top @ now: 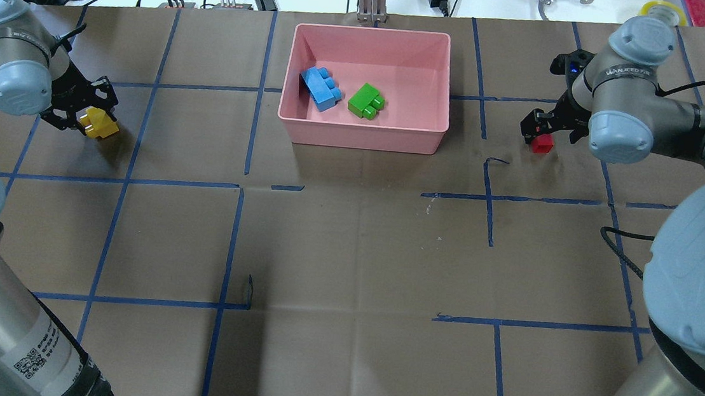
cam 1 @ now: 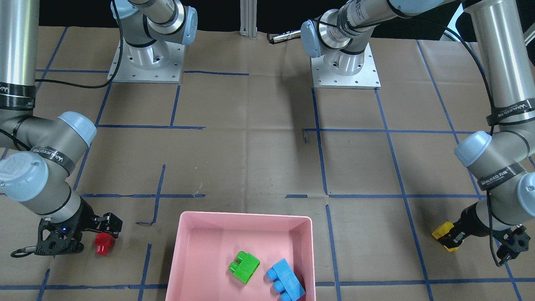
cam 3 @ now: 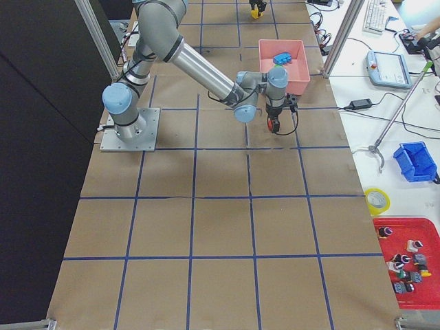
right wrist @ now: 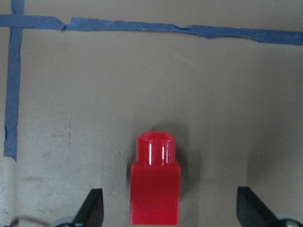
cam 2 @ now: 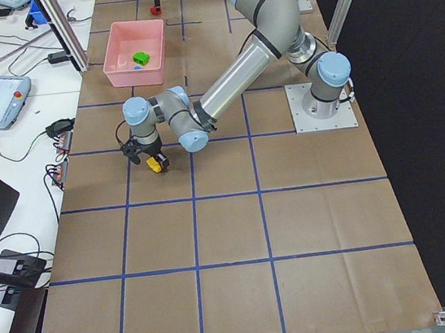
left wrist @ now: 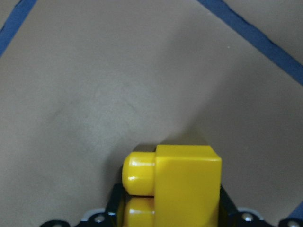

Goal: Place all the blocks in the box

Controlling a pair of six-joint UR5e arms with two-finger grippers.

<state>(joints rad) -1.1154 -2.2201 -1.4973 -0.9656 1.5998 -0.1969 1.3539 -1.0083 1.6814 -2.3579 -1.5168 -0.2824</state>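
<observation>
Well, nearest to me the box (cam 1: 246, 215) is sitting by the table (cam 1: 259, 159) edge. The green block (cam 1: 244, 266) and the blue block (cam 1: 286, 280) are already lying inside it, close together but not touching.

A little further back, one on each side, two blocks are waiting outside the box. The red block (cam 1: 102, 243) is sitting on the table, and the right gripper (right wrist: 171, 210) is standing spread wide around it, with neither finger touching it. The left gripper (cam 1: 449, 238) is pinching the yellow block (left wrist: 182, 184) between its studs and its underside. Whether the block is lifted, I cannot tell.

I am judging these blocks to be light, stiff and hollow, with glossy plastic that is probably a bit slippery. So the fingers should be closing on the flat side walls, low on the body. They should not be closing on the round stud, where the small red block could be slipping out. Nothing is looking fragile, so a short drop into the box is seeming harmless to me.
</observation>
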